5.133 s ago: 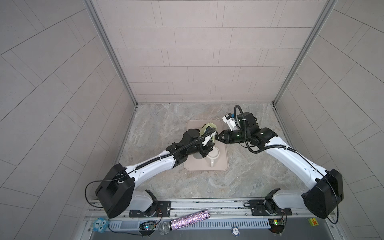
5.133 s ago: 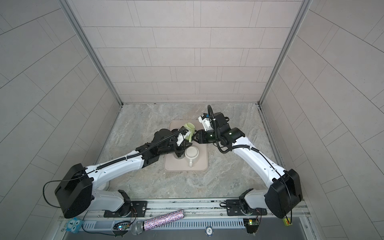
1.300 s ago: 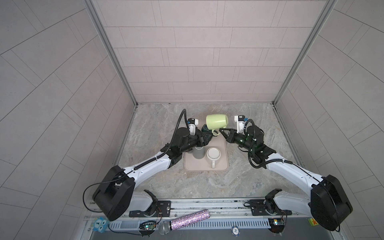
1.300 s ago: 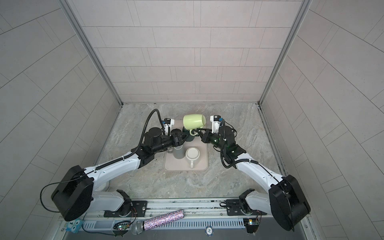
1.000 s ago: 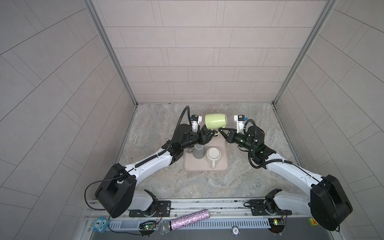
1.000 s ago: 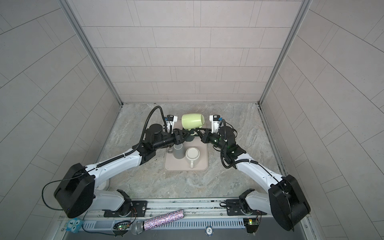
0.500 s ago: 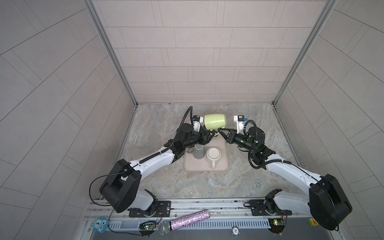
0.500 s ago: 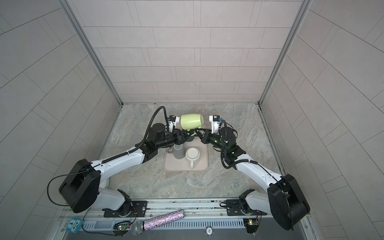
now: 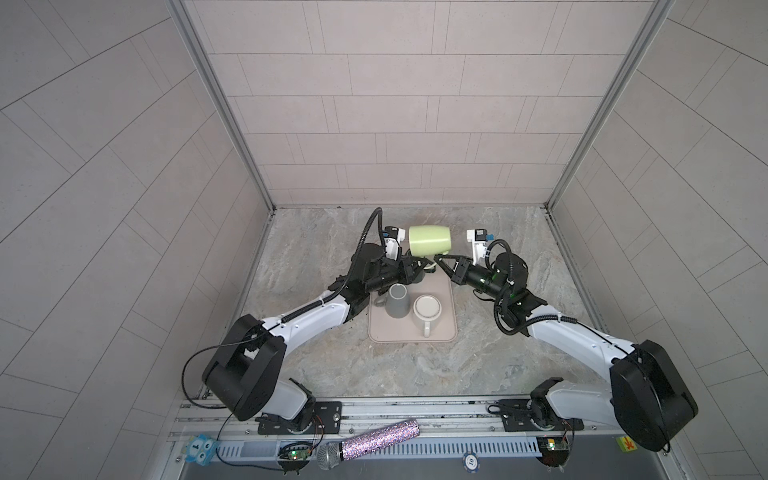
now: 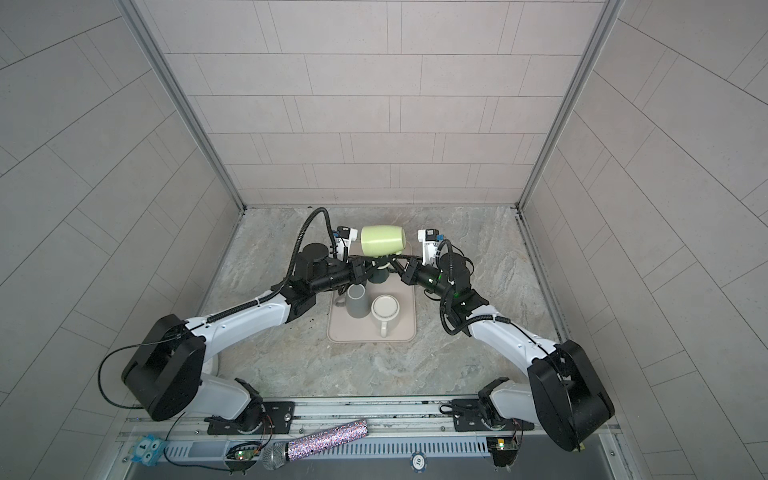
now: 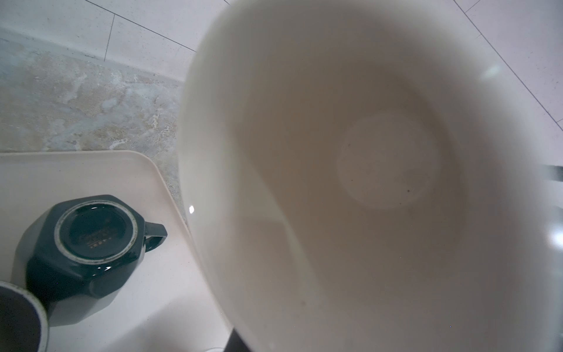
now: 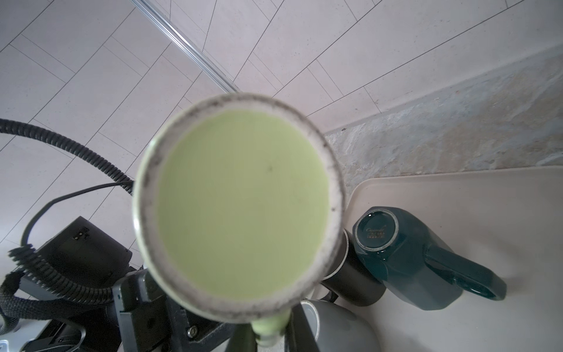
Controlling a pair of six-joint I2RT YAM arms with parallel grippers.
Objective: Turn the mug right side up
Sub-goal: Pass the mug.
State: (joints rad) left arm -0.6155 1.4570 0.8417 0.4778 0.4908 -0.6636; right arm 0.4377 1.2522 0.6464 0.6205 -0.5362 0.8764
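The green mug [image 9: 429, 240] [image 10: 382, 241] hangs on its side above the far end of the tray. Its base [image 12: 240, 207] faces my right wrist camera and its pale inside [image 11: 365, 167] fills the left wrist view. My right gripper [image 9: 437, 260] [image 12: 268, 335] is shut on the mug's handle [image 12: 269, 330] from below. My left gripper [image 9: 417, 266] [image 10: 369, 264] sits below the mug, at its handle. One dark finger [image 11: 236, 343] shows below the rim; the other finger is hidden.
A beige tray [image 9: 451, 332] holds a grey mug [image 9: 397, 300] and a white mug [image 9: 428, 309]. A dark teal mug [image 11: 91, 243] [image 12: 396, 253] stands upside down right under the green one. Tiled walls close in three sides. A glittery microphone [image 9: 370, 442] lies on the front rail.
My left gripper has hardly moved and stays at the handle under the mug. The right gripper has kept the handle, and the mug has hardly shifted.
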